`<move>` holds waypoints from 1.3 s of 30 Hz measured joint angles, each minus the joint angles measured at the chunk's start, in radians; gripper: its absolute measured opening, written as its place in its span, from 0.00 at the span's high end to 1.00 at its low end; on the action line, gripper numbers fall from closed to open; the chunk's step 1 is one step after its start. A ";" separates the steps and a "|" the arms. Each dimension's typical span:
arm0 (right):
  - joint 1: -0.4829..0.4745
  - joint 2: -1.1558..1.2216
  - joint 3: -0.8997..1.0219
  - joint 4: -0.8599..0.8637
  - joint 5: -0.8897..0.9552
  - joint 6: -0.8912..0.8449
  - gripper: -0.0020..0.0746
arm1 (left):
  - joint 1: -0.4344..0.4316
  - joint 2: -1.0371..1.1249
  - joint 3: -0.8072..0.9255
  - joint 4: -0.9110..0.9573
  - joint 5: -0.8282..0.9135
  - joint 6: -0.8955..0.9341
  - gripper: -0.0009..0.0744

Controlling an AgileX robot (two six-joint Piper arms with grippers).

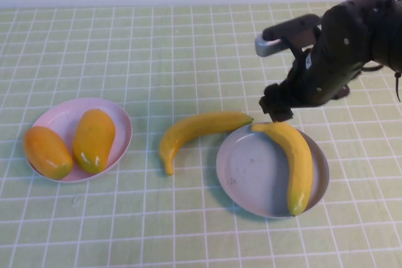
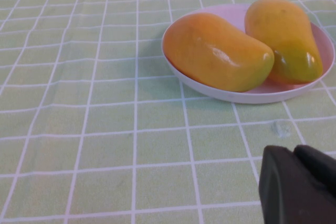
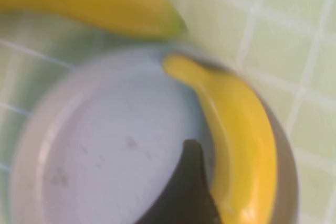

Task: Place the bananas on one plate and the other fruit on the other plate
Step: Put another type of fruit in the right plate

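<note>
A: Bananas first. One banana (image 1: pixel 295 161) lies along the right side of the grey-blue plate (image 1: pixel 245 177), stem end on the far rim, other end near the near rim. The second banana (image 1: pixel 195 133) is on the worktop (image 1: pixel 157 48), just left of that plate, its greenish tip close to the rim. Touching? Can't tell from the high view.

B: The right wrist view has both: plated banana (image 3: pixel 236 135) against the plate's wall (image 3: pixel 37 145), the other banana (image 3: pixel 100 1) outside the rim, tip near it. Blurred, so contact stays unsettled.

A: The mango-like fruits?

B: Both on the pale pink plate (image 1: pixel 59 114), at the left of the worktop, well apart from the grey-blue one. Left fruit (image 1: pixel 47 152) overhangs the rim; right fruit (image 1: pixel 94 139) beside it. The left wrist view shows them pressed together (image 2: pixel 218 51) (image 2: pixel 283 38) on the pink plate (image 2: pixel 247 95).

A: Arms?

B: Right arm reaches in from the right, bent downward. Right gripper (image 1: pixel 276 105) hangs just over the grey-blue plate's far rim, at the plated banana's stem. Grasping nothing; open.

A: Left gripper (image 2: pixel 299 184)?

B: Only a dark edge in its wrist view, above the worktop near the pink plate. State: shut on nothing.
</note>
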 joint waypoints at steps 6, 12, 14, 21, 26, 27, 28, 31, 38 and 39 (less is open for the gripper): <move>0.021 0.011 0.000 0.184 -0.230 -0.418 0.32 | 0.000 0.000 0.000 0.000 0.000 0.000 0.98; 0.042 0.076 -0.030 0.470 -0.276 -0.995 0.34 | 0.000 0.000 0.000 0.000 0.000 0.000 0.98; 0.043 0.101 -0.058 0.559 -0.245 -1.169 0.34 | 0.000 0.000 0.000 0.000 0.000 0.000 0.98; 0.046 0.195 -0.147 0.651 -0.139 -1.544 0.35 | 0.000 0.000 0.000 0.000 0.000 0.000 0.98; 0.046 0.276 -0.219 0.610 -0.139 -1.597 0.35 | 0.000 0.000 0.000 0.000 0.000 0.000 0.98; 0.046 0.295 -0.237 0.598 -0.139 -1.599 0.35 | 0.000 0.000 0.000 0.000 0.000 0.000 0.98; 0.046 0.314 -0.257 0.587 -0.139 -1.599 0.35 | 0.000 0.000 0.000 0.000 0.000 0.000 0.98; 0.046 0.367 -0.311 0.569 -0.134 -1.599 0.35 | 0.000 0.000 0.000 0.000 0.000 0.000 0.98; 0.046 0.444 -0.372 0.542 -0.130 -1.600 0.36 | 0.000 0.000 0.000 0.000 0.000 0.000 0.98; 0.046 0.451 -0.372 0.536 -0.128 -1.600 0.37 | 0.000 0.000 0.000 0.000 0.000 0.000 0.98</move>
